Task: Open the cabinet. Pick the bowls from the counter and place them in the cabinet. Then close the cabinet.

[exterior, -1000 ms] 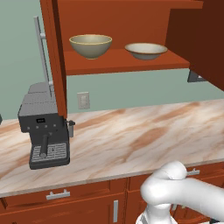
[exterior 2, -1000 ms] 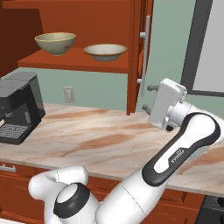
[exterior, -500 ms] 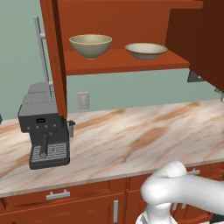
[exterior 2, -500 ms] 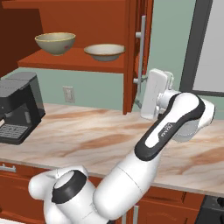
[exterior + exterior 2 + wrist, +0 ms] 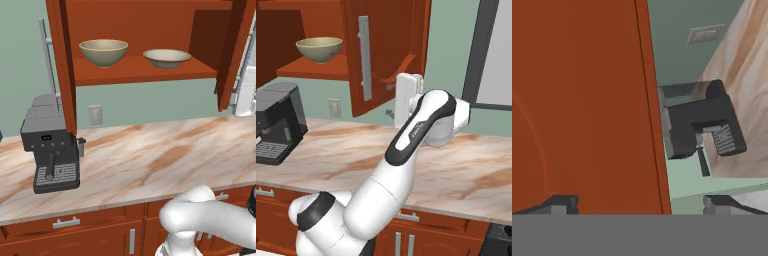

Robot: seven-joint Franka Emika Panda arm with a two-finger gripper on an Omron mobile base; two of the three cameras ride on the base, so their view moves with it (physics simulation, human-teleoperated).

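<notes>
We see a marble surface [image 5: 150, 155] along a green wall, bearing one coffee machine [image 5: 50, 150]. Above hangs one cabinet [image 5: 150, 30], both doors ajar, two bowls [image 5: 103, 52] side by side on its shelf. Our arm [image 5: 416, 130] reaches up, jaws spread astride the right door's [image 5: 582, 100] edge.

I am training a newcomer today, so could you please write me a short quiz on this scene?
1. True or false: both bowls sit on the cabinet shelf.
2. What stands on the counter at the left? A) toaster B) coffee machine C) kettle
3. Fill in: in the hand view, the pincer straddles the edge of the right ___.

Key:
1. True: the deep bowl and the shallow bowl are there.
2. B, the coffee machine.
3. door.
</notes>
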